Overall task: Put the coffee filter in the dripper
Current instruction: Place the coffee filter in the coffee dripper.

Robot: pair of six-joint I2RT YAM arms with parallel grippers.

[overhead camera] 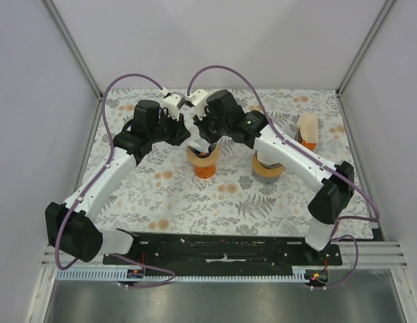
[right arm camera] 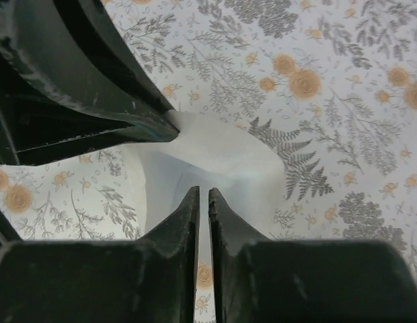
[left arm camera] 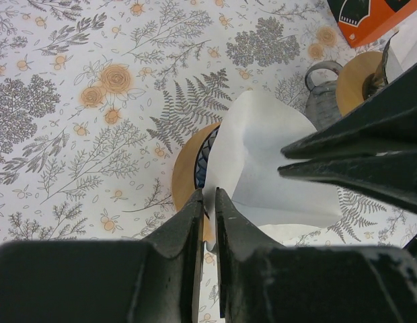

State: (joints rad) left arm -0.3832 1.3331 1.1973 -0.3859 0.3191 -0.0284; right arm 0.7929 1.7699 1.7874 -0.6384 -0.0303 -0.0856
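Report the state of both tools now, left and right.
Left tool: closed, pinching the edge of the coffee filter.
Right tool: closed, empty, in front of the filter.

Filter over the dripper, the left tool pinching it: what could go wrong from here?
1. The left tool pinches the edge of the thin paper filter; a hard pull could tear it.
2. The filter looks tilted, and the dripper shows its rim on one side only, so on release the filter may flop out rather than seat.
3. The tools sit very close together and could bump when backing off.
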